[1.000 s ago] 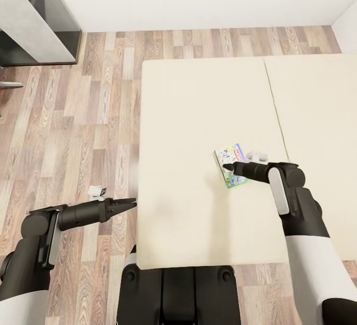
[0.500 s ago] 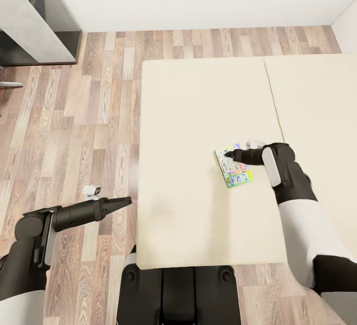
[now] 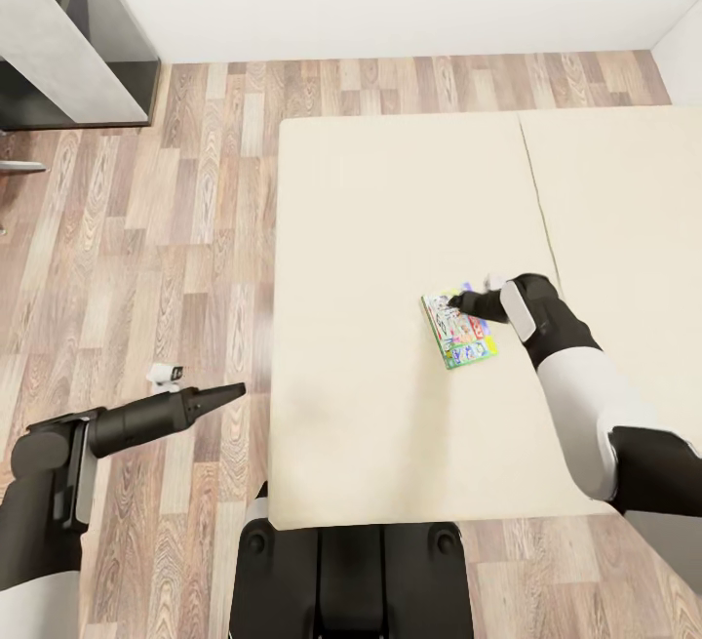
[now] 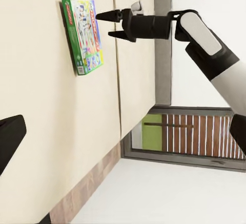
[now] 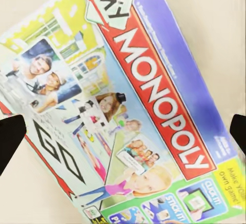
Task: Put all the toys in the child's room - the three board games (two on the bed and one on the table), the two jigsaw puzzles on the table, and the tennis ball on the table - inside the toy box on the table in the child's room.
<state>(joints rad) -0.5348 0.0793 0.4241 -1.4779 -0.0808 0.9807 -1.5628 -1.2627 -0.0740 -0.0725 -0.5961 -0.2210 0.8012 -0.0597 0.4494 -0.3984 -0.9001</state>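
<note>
Board game (image 3: 460,329) flat on the bed (image 3: 390,229), right gripper (image 3: 452,304) over its far edge.
Right jaws are spread wide (box printed "My Monopoly"), not touching it; left gripper (image 3: 234,391) hangs over the wooden floor (image 3: 146,259), its jaws also spread wide.

A wide low bed (image 3: 390,229) with two plain beige mattress pads is seen; one flat colourful "My Monopoly" board game box (image 3: 460,332) lies on the left pad.
</note>
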